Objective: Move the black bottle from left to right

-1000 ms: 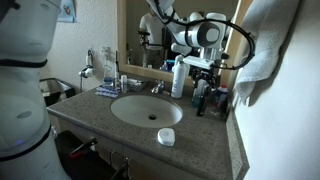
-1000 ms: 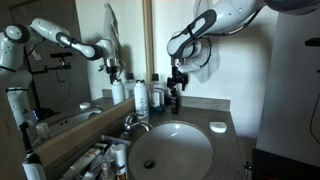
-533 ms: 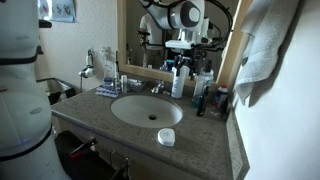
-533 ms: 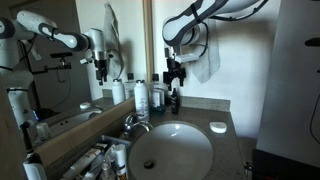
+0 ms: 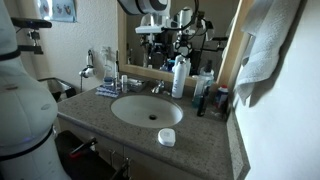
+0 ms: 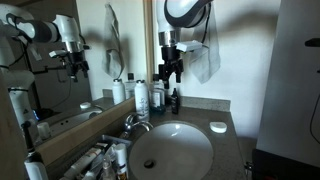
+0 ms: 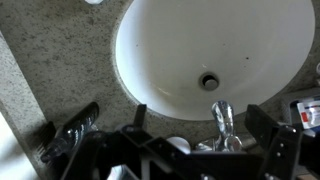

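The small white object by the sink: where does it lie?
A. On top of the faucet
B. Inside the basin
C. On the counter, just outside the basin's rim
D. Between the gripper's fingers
C: in an exterior view the small white object lies on the speckled counter, just outside the rim of the sink, at its front edge.

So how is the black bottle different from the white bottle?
The black bottle is dark all over, while the white bottle is pale. The black bottle is also shorter and slimmer than the white bottle. Both stand upright at the back of the counter.
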